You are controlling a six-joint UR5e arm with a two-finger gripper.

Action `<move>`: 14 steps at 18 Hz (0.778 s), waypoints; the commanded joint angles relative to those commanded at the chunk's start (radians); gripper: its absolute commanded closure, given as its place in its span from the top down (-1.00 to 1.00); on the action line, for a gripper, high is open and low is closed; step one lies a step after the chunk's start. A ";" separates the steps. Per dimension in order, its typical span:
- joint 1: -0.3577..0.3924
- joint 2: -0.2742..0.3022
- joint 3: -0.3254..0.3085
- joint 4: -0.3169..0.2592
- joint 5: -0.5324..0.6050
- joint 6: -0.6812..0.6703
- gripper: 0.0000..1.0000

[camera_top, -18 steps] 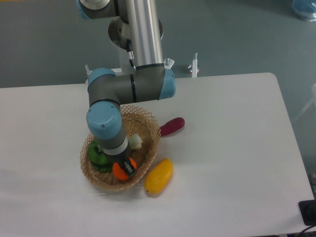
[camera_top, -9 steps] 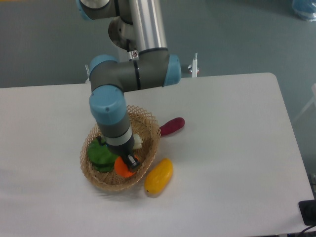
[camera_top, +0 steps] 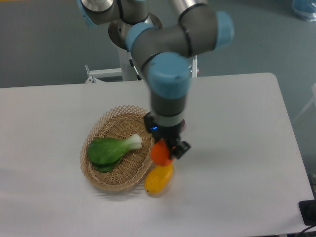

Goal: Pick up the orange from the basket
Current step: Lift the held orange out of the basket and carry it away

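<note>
The orange [camera_top: 159, 153] hangs in the air just right of the basket [camera_top: 101, 175], above the yellow fruit. My gripper [camera_top: 167, 151] is shut on the orange, with the arm reaching down from above. The woven tan basket sits left of centre on the white table, and it holds only the green leafy vegetable [camera_top: 111, 148].
A yellow oval fruit [camera_top: 159, 179] lies on the table against the basket's right rim, directly under the held orange. The purple vegetable seen earlier is hidden behind the arm. The white table [camera_top: 237, 148] stretches to the right.
The gripper has lifted the orange out of the basket and swung right, so it now hangs past the basket's rim. The green vegetable is now fully uncovered.
</note>
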 joint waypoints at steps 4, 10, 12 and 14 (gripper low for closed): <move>0.118 0.008 -0.002 -0.017 -0.021 0.157 0.11; 0.177 0.029 0.002 -0.014 -0.035 0.186 0.11; 0.177 0.041 -0.011 -0.012 -0.031 0.182 0.11; 0.178 0.043 -0.012 -0.011 -0.034 0.182 0.11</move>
